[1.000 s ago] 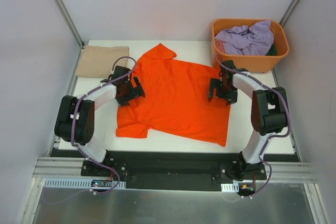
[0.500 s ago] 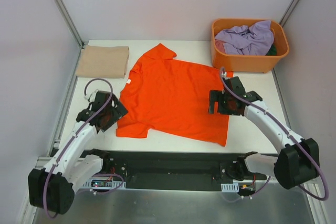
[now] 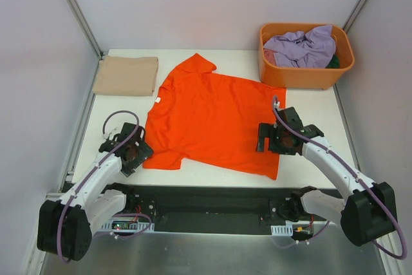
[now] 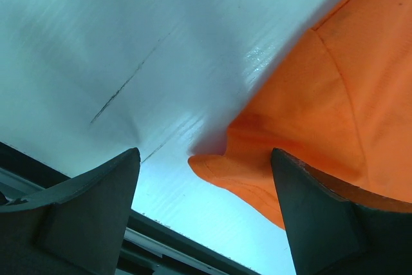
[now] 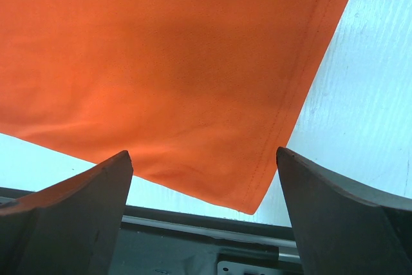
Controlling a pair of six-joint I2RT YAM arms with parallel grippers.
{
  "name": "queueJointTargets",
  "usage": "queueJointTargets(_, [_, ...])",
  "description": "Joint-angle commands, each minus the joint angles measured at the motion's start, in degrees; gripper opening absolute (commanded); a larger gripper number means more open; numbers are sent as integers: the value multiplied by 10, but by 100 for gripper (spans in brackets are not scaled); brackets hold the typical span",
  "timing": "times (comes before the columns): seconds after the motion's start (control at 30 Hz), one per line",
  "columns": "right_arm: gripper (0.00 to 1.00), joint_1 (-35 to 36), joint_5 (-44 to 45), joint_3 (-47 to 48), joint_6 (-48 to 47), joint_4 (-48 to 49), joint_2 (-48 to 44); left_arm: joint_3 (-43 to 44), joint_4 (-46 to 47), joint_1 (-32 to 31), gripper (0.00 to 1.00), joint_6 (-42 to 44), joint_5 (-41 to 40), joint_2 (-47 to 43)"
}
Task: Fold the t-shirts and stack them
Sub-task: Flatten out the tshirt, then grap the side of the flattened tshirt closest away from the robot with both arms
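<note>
A bright orange t-shirt [image 3: 215, 117] lies spread flat on the white table [image 3: 309, 169]. A folded tan t-shirt [image 3: 126, 75] lies at the back left. A lavender t-shirt [image 3: 302, 47] and a bit of dark green cloth [image 3: 333, 61] sit in the basket. My left gripper [image 3: 136, 152] is open and empty just left of the shirt's near left sleeve; the left wrist view shows that sleeve tip [image 4: 222, 165] between the jaws. My right gripper [image 3: 265, 140] is open over the shirt's near right part; the right wrist view shows the hem corner [image 5: 254, 204] between the jaws.
The rigid orange plastic basket [image 3: 308, 76] stands at the back right of the table. The table's front edge and a black rail [image 3: 212, 198] run just below both grippers. Grey walls close in both sides.
My left gripper has pulled off the shirt to the near left and now sits low by the sleeve. My right gripper has moved nearer along the shirt's right edge toward the hem corner.
</note>
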Motion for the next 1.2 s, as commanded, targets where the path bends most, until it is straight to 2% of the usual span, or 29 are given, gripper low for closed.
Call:
queueJointTargets(0.0, [96,3,-5,-9,10,1,-9,8,5,4,81,-7,-10,29])
queueJointTargets(0.1, [96,3,-1,-13,10,-2,-12,6,5,4,71,-2,8,39])
queueJointTargets(0.27, [96,3,5,-17,13,-8,-19,-8,5,4,64,2,48,3])
queueJointTargets(0.47, [96,3,9,-22,16,-8,-21,-22,6,4,50,1,34,-45])
queueJointTargets(0.63, [96,3,9,-28,17,-8,-25,-15,10,4,55,12,15,-14])
queueJointTargets(0.73, [96,3,9,-31,17,-11,-29,-11,28,4,54,17,21,13])
queueJointTargets(0.87, [96,3,9,-35,20,-15,-35,-8,46,4,42,24,44,30])
queueJointTargets(1.0, [96,2,9,-38,23,-16,-40,-14,46,4,39,29,40,7])
queueJointTargets(1.17, [96,3,28,-41,22,-22,-40,-22,46,4,29,37,69,-18])
